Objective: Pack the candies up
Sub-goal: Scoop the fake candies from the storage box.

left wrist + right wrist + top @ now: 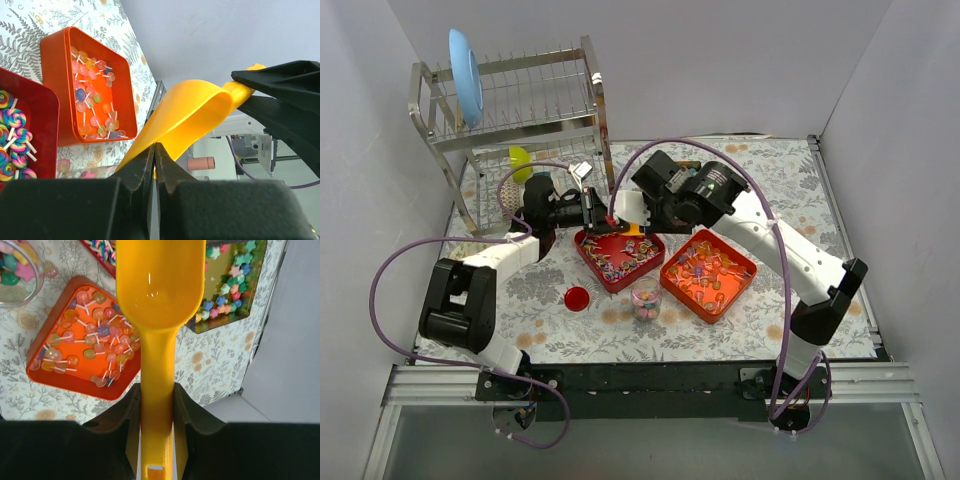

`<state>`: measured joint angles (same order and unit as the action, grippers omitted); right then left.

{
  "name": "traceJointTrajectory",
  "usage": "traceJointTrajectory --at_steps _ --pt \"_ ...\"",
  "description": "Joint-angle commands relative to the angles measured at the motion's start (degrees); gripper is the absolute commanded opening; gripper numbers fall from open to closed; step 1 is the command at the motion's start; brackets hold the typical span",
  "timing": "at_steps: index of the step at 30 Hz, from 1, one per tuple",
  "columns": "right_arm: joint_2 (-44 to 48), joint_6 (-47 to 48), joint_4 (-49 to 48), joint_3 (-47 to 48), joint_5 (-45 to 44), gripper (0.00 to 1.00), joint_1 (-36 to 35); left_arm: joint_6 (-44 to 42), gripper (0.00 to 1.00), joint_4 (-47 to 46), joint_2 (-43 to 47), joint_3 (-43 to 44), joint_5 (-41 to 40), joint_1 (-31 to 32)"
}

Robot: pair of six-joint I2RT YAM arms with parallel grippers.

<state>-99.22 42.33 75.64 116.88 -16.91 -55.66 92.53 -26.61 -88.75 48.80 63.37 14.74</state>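
A yellow plastic scoop [160, 285] is empty and held in the air by both grippers. My right gripper [157, 390] is shut on its handle. My left gripper [154, 146] is shut on the rim of the scoop's bowl [190, 110]. In the top view the two grippers, left [588, 212] and right [620, 212], meet above the far edge of a red tray [595, 268] of striped candies [620, 258]. An orange tray [672, 283] holds clear-wrapped reddish candies [708, 268]. A clear jar [645, 298] holds pastel candies. More pastel star candies [227, 287] lie in a shiny tray.
A round red lid [577, 297] lies on the patterned cloth left of the jar. A metal dish rack [510, 130] with a blue plate [466, 76] stands at the back left. White walls close in both sides.
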Motion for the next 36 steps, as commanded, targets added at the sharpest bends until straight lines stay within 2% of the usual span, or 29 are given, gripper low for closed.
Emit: traceJointTrajectory --at_steps 1,3,4,5,8,10,13,20,36 --pt "5.7 -3.6 -0.9 -6.2 0.7 0.01 0.4 -4.8 0.06 5.5 1.8 2.1 0.1 -0.2" --pt "9.6 -3.8 -0.8 -10.4 0.3 0.01 2.0 -7.6 0.13 9.4 3.4 3.0 -0.4 -0.3" --pt "12.9 -3.8 -0.9 -15.6 -1.7 0.01 2.5 -9.7 0.16 12.3 5.6 2.9 -0.9 -0.3" --pt "14.7 -3.0 -0.9 -19.0 -2.7 0.01 3.2 -10.5 0.28 13.6 6.6 2.4 -1.7 -0.3" --pt "20.5 -1.8 -0.9 -29.4 -5.5 0.01 5.8 -12.9 0.42 16.8 10.8 -0.3 -4.1 -0.3" --pt "22.7 -1.2 -0.8 -34.8 -6.3 0.01 9.3 -14.1 0.46 18.6 12.3 -1.4 -4.9 -0.4" --pt "23.3 0.8 -0.8 -39.0 -8.2 0.01 12.3 -15.0 0.48 19.6 12.8 -3.4 -5.1 -0.3" --pt "20.9 3.7 -0.8 -43.7 -12.4 0.01 13.6 -15.7 0.48 20.5 13.7 -4.7 -6.7 -0.3" --pt "16.3 6.9 -0.7 -48.1 -11.7 0.01 19.1 -15.9 0.49 19.9 14.8 -6.7 -7.3 -0.5"
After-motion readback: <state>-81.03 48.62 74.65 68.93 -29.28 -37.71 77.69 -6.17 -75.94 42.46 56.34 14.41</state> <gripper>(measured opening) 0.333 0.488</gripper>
